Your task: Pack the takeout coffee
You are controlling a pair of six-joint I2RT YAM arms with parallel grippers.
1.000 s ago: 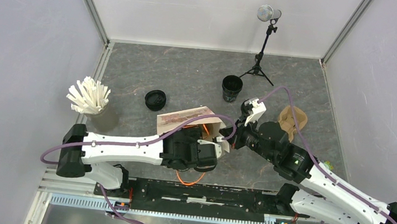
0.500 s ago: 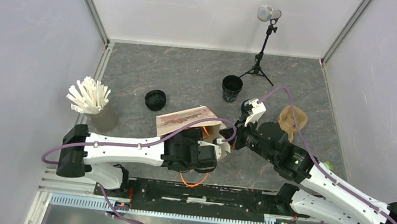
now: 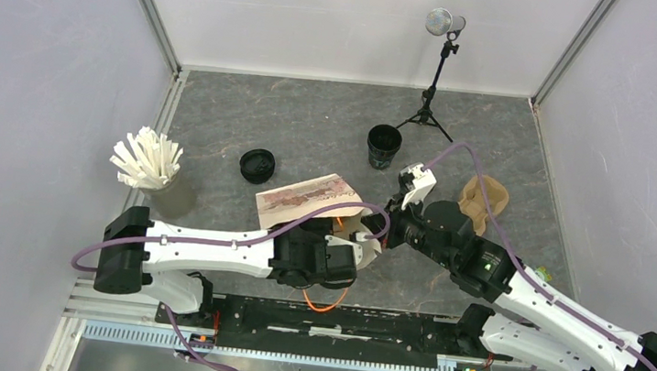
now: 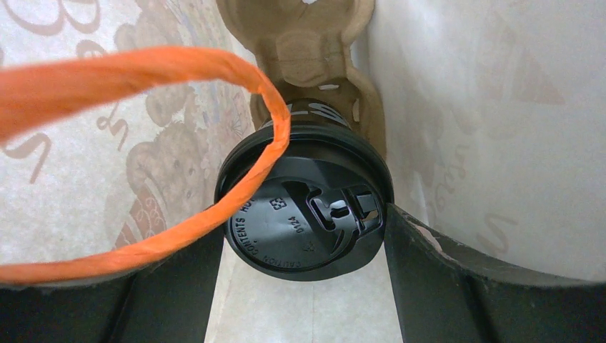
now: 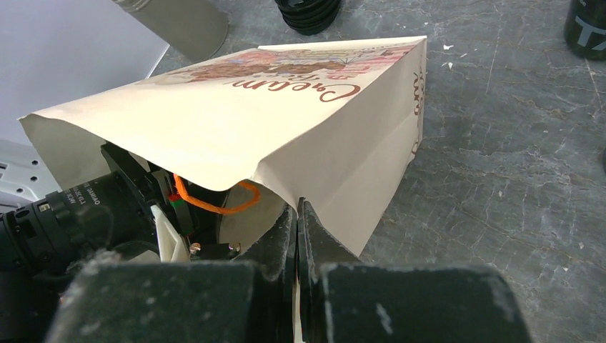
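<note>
A takeout coffee cup with a black lid (image 4: 286,214) sits in a brown pulp carrier (image 4: 307,50) inside the beige paper bag (image 3: 301,196), which lies on its side. My left gripper (image 4: 304,223) reaches into the bag's mouth, its fingers (image 4: 418,264) pressed to both sides of the lid. An orange handle (image 4: 143,71) loops across the lid. My right gripper (image 5: 297,207) is shut on the bag's (image 5: 307,121) open edge and holds it up. In the top view it (image 3: 373,238) meets the bag's mouth. A second black cup (image 3: 383,145) stands open, without a lid, further back.
A stack of black lids (image 3: 257,164) lies behind the bag. A holder of white sticks (image 3: 148,162) stands at the left. A brown pulp piece (image 3: 483,200) lies at the right. A microphone stand (image 3: 431,95) is at the back.
My left arm and the bag have shifted slightly left and toward the near edge. The right gripper has kept its pinch on the bag's edge and followed a little.
</note>
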